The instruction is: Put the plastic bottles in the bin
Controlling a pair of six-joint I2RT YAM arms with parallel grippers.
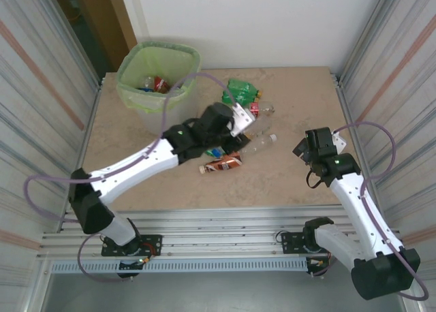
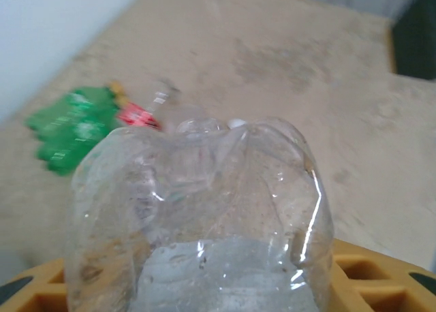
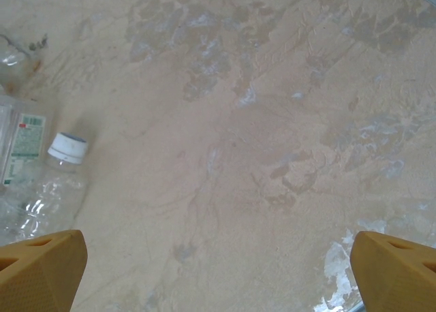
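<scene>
My left gripper is shut on a crushed clear plastic bottle, held above the middle of the table. Below it lie a brown-labelled bottle and a clear bottle with a white cap. Farther back are green bottles and a red-labelled clear bottle. The bin, lined with a light green bag, stands at the back left with a red-labelled bottle inside. At the right, my right gripper is open over bare table.
Metal-framed walls close in the table on the left and right. The bin sits on the table's back left corner. Open tabletop stretches in front of the right gripper and along the near edge.
</scene>
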